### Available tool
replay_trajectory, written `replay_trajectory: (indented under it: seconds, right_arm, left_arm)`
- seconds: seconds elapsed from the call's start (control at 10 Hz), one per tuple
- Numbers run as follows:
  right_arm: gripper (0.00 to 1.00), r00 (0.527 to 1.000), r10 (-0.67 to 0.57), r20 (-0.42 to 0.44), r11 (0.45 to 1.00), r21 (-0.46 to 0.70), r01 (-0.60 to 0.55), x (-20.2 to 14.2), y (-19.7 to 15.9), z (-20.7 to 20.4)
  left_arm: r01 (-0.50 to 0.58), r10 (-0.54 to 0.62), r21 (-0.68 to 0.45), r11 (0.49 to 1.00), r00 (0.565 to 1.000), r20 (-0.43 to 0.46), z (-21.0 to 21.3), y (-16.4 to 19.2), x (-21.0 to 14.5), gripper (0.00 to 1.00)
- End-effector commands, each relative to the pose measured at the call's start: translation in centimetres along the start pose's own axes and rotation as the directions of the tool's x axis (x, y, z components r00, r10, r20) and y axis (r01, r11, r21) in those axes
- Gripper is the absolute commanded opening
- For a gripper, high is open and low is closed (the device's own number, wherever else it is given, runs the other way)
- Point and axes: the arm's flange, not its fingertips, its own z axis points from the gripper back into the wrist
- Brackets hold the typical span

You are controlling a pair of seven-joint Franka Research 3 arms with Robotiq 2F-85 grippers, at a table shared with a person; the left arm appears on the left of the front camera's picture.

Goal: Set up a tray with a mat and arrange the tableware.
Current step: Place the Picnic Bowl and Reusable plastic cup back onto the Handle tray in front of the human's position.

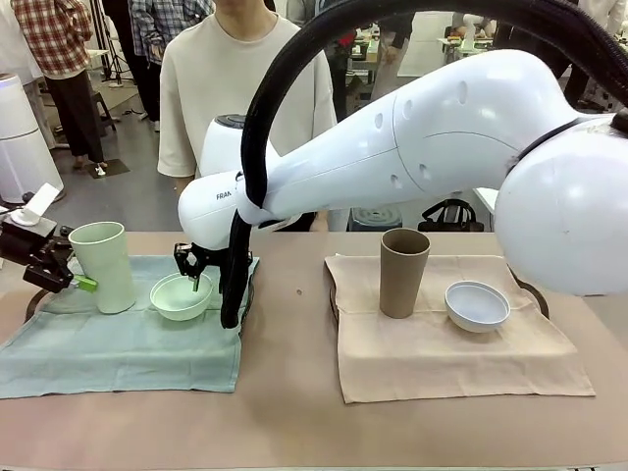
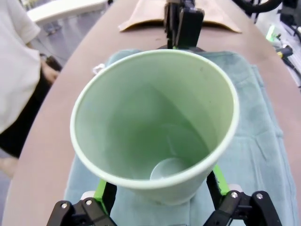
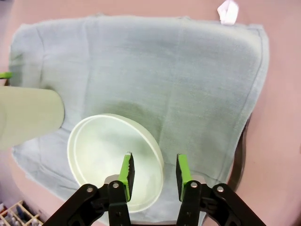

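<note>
The right gripper [image 3: 153,172] hangs over the right rim of the mint bowl [image 1: 181,295], its 2 green pads [image 3: 126,170] partly spread and straddling the rim wall, one inside the bowl and one outside; whether they touch the rim cannot be told, so any next move turns on that thin wall lying between the fingers, with the bowl's open face up. The left gripper [image 1: 86,280] stands at the mint tumbler [image 1: 103,265], fingers spread wide to either side of its lower wall without pressing, and the tumbler stands upright, long axis vertical, on the green mat [image 1: 128,343] just left of the bowl. The left arm is nearer the tumbler, the right arm, reaching across the middle, nearer the bowl. On the tan mat [image 1: 451,353] stand the brown tumbler [image 1: 403,272] and, well apart to its right, the white bowl [image 1: 477,305]. All 4 pieces look like matte, smooth plastic: tumblers tapering downward, bowls round and shallow. The mats are soft, slightly rumpled cloth, each laid over a dark tray whose rim [image 3: 239,155] peeps out at the edge.
</note>
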Motion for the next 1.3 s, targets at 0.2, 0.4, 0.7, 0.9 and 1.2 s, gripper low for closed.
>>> replay_trajectory:
  seconds: [0.2,0.4,0.7,0.9,1.2]
  right_arm:
    - [0.52,1.0,-0.005,0.031,0.999,0.036,0.004,-2.0,-1.4,3.5]
    - [0.52,0.998,-0.006,0.069,0.999,0.046,0.003,-2.4,-1.4,6.1]
    - [0.52,0.997,0.024,0.079,1.0,-0.001,-0.024,-3.8,-0.6,11.4]
    - [0.52,0.996,0.036,0.085,0.999,-0.025,-0.034,-4.5,-0.3,14.5]
    - [0.52,0.997,-0.04,0.06,0.999,-0.02,0.041,-4.7,-0.8,17.1]
  left_arm:
    - [-0.122,0.12,0.007,0.993,0.96,-0.253,3.2,-2.7,3.2,1.0]
    - [-0.114,0.118,0.033,0.993,0.924,-0.365,5.3,-4.4,6.0,1.0]
    - [-0.155,0.227,0.175,0.972,0.804,-0.549,7.9,-7.8,11.5,1.0]
    - [-0.205,0.336,0.282,0.937,0.749,-0.571,8.2,-9.0,16.2,1.0]
    - [-0.343,0.675,0.639,0.689,0.624,-0.393,5.6,-8.7,20.5,1.0]
